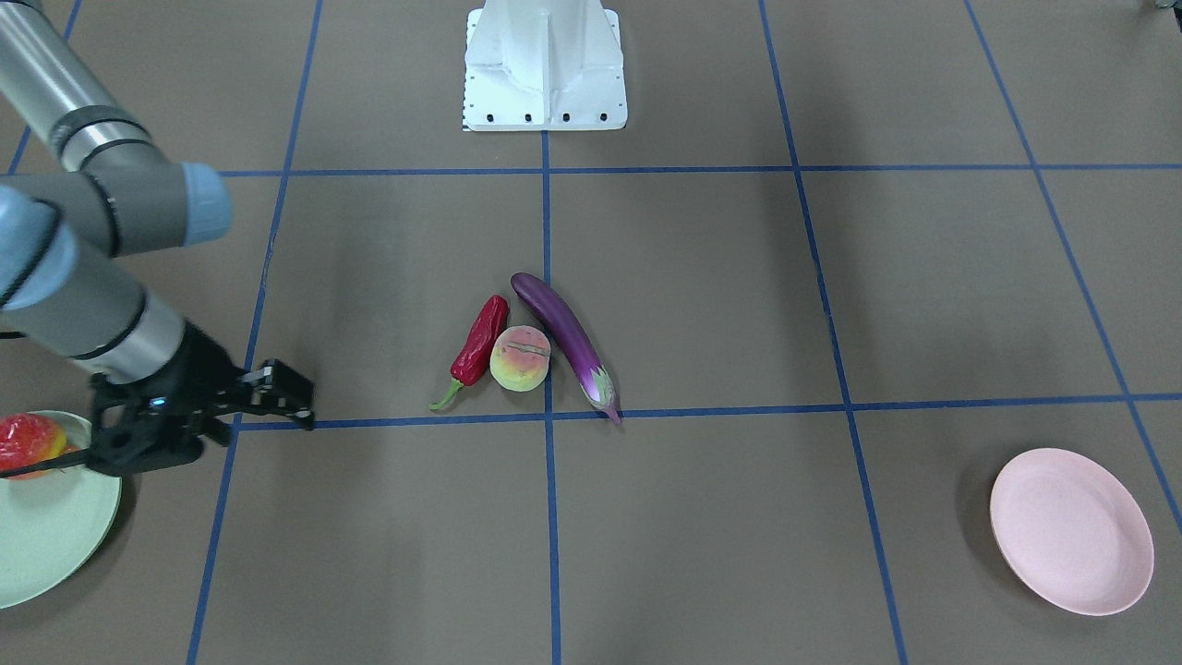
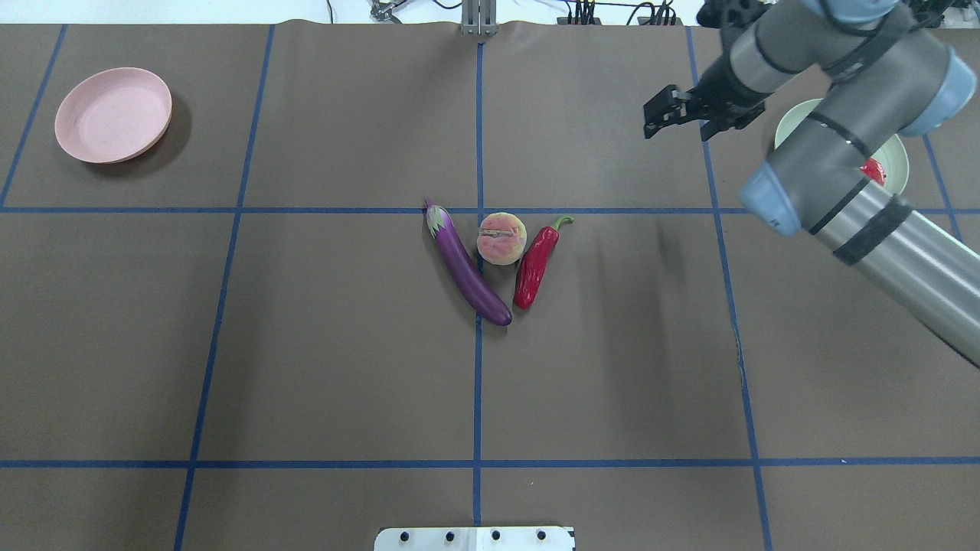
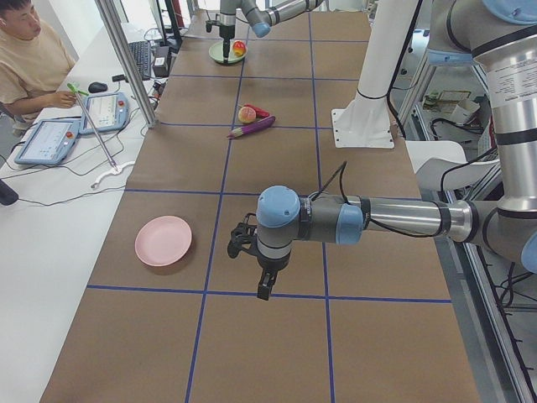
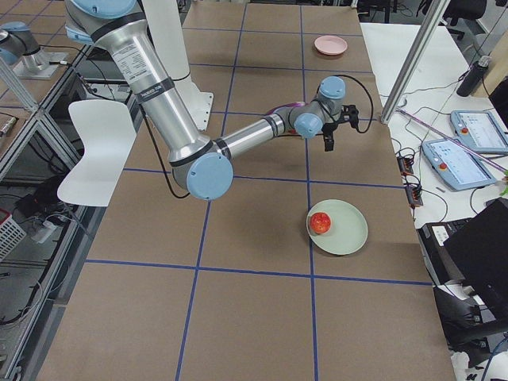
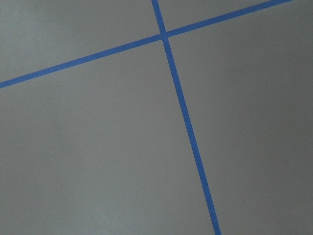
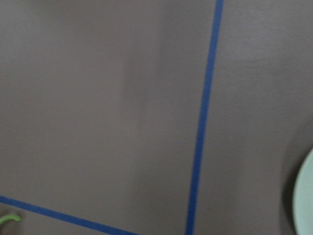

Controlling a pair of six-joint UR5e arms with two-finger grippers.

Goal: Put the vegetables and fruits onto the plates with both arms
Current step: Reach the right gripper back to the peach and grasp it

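Jaws of my right gripper (image 2: 674, 122) stand well apart, and they hold nothing. They hang above the brown table (image 2: 321, 367), just beside the green plate (image 4: 349, 238), on its side toward the middle of the table. On that plate lies the red fruit (image 4: 320, 223), close to the rim that is nearest to my base (from overhead my right arm (image 2: 842, 153) hides most of it).

Well apart from these jaws, toward the middle of the table, three things lie close together. The chili (image 2: 536, 264) is the nearest to the jaws, next comes the peach (image 2: 501, 238), and the eggplant (image 2: 467, 268) is the farthest. The peach sits between the other two, and these make a V whose closed end points toward my base. The eggplant lies across a blue tape line (image 2: 477, 398). My right wrist camera shows only table, tape, a thin piece of the green plate at one edge and the tip of the chili's green stem in a corner.

For the jaws of my left gripper (image 3: 267, 284) I cannot tell if they are apart or together, because only the side view shows them. This gripper hangs above the table and points down. The pink plate (image 2: 113, 115) is near it but apart from it, on the side away from my base. Below it my left wrist camera shows two tape lines that cross.
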